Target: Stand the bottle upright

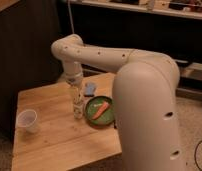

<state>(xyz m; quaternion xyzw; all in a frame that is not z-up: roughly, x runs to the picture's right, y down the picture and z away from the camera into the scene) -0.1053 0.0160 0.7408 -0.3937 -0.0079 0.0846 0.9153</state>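
1. Bottle status: the small slim clear plastic bottle [77, 106] appears upright on the light wooden surface [54, 145], near its centre and just left of the round green plate [107, 119].
2. Gripper [75, 90] position: directly over the bottle's top end, with the arm pointing down. This vertical line likely keeps the bottle plumb.
3. Grip state: cannot tell whether the gripper clasps the bottle or is free of it.
4. Clearance: the translucent white plastic cup [28, 120] stands well apart, far left.
5. Judgement: the task looks nearly complete. A straight upward retreat would avoid toppling the bottle.
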